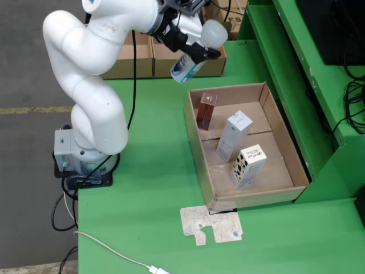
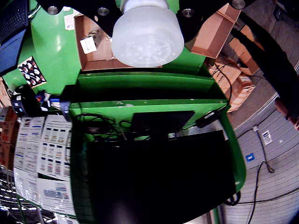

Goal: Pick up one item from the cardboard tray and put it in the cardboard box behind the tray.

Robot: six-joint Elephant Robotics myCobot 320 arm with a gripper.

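My gripper [image 1: 193, 48] is shut on a white bottle [image 1: 183, 68] with a blue label, held tilted in the air. Its pale round end [image 1: 215, 33] points up and to the right. The bottle hangs above the front edge of the right-hand cardboard box [image 1: 214, 67] behind the tray. The cardboard tray [image 1: 195, 142] holds a dark red box [image 1: 206, 110], a white carton [image 1: 234, 135] and a cream box with black marks [image 1: 248, 165]. In the wrist view the bottle's round end [image 2: 147, 32] fills the top centre, and my black fingers show on both sides of it.
A second cardboard box [image 1: 130, 61] stands left of the first. A green shelf frame [image 1: 319, 91] with cables rises along the right. A flat cardboard scrap [image 1: 211, 224] and a white cable [image 1: 114, 251] lie near the front. My base [image 1: 85, 162] sits at the table's left edge.
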